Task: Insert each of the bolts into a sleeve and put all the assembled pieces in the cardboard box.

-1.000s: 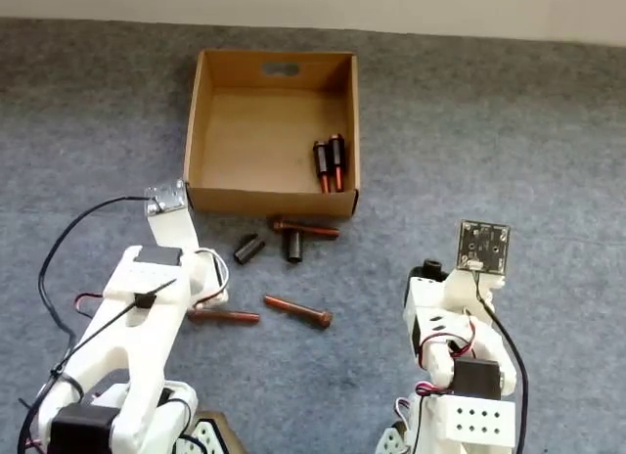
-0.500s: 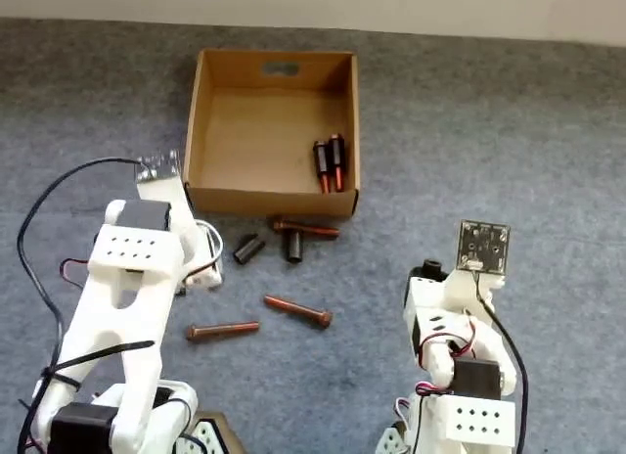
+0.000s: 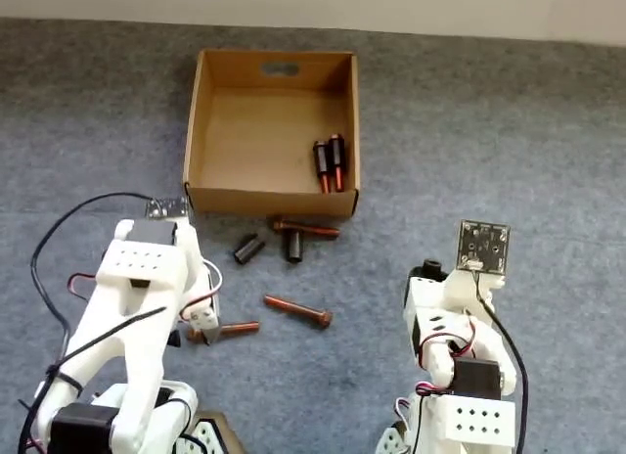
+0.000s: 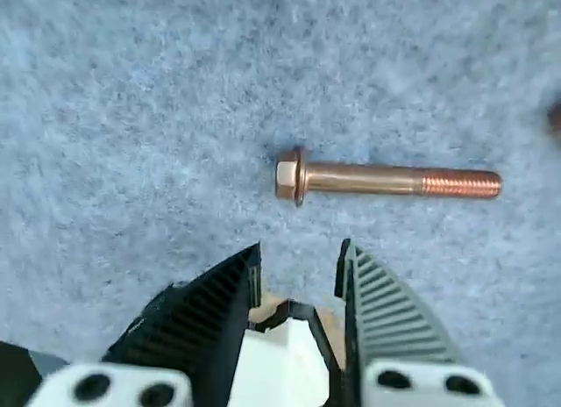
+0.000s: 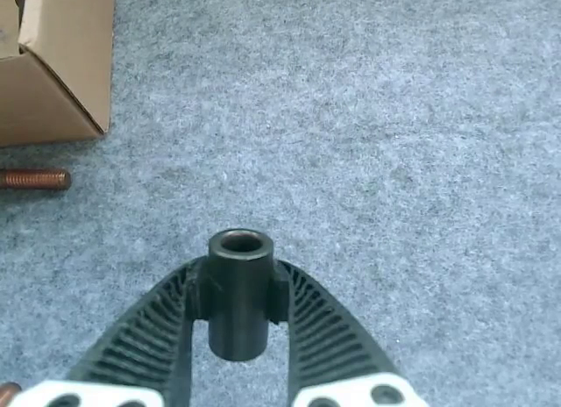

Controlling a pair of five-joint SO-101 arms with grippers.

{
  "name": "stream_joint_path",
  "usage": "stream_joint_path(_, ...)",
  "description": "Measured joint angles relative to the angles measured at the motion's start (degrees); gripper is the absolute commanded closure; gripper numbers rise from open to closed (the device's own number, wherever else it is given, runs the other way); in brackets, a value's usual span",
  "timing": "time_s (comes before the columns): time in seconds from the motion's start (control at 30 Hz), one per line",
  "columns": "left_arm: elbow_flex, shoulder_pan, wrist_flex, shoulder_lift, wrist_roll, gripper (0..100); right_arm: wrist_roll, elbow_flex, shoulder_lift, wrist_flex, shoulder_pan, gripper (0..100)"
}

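Lower left of high view: left gripper (image 3: 201, 322) at head end of bolt (image 3: 233, 328); cardboard box (image 3: 193, 131) upper centre. Left wrist: jaws narrowly apart, empty, bolt mid-frame; centre on shank before pinching. Right wrist: right gripper (image 5: 238, 280) clamping sleeve (image 5: 238, 306).

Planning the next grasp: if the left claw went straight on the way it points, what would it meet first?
Likely the copper-coloured metal bolt lying crosswise ahead of the open left claw, near its head; depth is unclear.
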Motion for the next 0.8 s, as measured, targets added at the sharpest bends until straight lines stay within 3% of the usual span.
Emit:
stream_joint_path(0.2,5.3,0.0,-6.2,0.0,0.0,84,0.0,0.0,0.0,0.0,0.0,99.3)
stream_joint_path(0.8,5.7,0.0,-21.6,0.0,0.0,84,0.0,0.0,0.0,0.0,0.0,99.3)
